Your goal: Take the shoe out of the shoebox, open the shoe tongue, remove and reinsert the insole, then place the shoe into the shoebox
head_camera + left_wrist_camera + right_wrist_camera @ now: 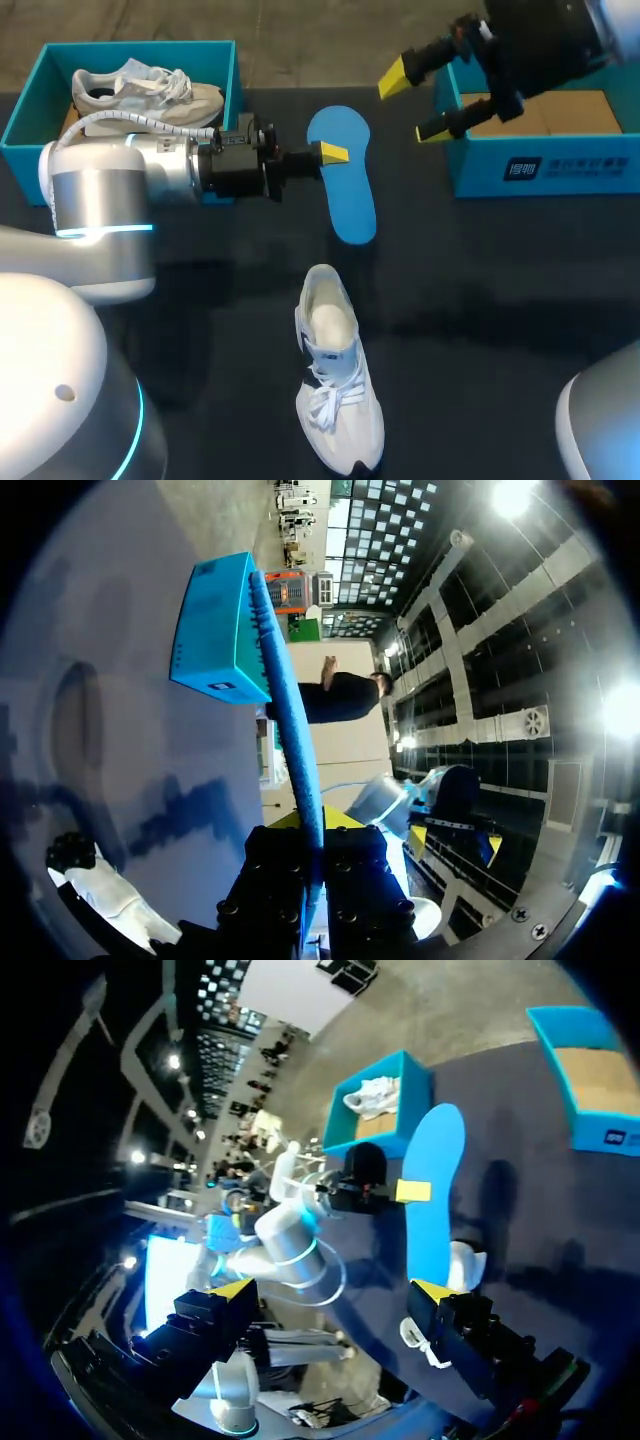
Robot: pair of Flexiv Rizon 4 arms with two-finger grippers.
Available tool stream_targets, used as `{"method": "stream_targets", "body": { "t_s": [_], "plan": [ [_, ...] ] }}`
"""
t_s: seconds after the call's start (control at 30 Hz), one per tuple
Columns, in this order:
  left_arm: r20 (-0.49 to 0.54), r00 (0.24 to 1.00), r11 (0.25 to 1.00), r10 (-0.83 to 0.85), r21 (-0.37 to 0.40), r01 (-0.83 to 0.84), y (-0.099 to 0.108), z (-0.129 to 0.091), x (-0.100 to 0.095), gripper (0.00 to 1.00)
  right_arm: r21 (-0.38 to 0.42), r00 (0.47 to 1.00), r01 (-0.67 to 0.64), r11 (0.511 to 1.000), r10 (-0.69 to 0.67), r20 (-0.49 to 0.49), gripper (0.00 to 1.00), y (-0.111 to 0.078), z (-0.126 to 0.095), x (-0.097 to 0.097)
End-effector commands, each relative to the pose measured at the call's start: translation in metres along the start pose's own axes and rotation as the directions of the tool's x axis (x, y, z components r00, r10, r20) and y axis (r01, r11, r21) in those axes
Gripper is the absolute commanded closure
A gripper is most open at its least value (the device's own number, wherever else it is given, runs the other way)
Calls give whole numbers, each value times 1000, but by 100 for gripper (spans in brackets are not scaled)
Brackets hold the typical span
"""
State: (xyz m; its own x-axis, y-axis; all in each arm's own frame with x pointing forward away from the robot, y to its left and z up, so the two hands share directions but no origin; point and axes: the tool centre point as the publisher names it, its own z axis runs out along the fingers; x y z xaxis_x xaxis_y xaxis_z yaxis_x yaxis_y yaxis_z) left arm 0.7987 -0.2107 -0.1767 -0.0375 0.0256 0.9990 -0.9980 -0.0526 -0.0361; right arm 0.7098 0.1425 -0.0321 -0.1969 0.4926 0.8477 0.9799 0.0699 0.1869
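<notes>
The left jaws clamp the edge of a blue insole [345,185] held above the dark surface [480,300], the white shoe [335,375] lying below and beside them, while the right jaws hang wide open and empty by a blue shoebox [545,168].
</notes>
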Motion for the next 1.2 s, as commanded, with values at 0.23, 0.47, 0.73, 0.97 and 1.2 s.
{"method": "stream_targets", "body": {
  "t_s": [0.23,0.47,0.73,0.97,1.2],
  "plan": [
    [2,1000,1000,-1,0,1,0,0,0,100,3,841,5,1000,-2,-542,0,-6,9,-10],
    [2,1000,1000,-1,0,1,0,0,0,100,5,841,-11,1000,12,-542,0,-9,14,-16],
    [2,1000,1000,-1,0,1,0,0,0,100,9,859,-37,999,37,-510,0,-13,17,-26],
    [2,1000,1000,-1,0,1,0,0,0,100,7,866,-49,999,46,-498,0,-14,15,-32],
    [-10,994,993,112,-24,-112,-3,-4,1,100,4,866,-63,998,57,-496,0,-15,15,-35]
  ]
}}
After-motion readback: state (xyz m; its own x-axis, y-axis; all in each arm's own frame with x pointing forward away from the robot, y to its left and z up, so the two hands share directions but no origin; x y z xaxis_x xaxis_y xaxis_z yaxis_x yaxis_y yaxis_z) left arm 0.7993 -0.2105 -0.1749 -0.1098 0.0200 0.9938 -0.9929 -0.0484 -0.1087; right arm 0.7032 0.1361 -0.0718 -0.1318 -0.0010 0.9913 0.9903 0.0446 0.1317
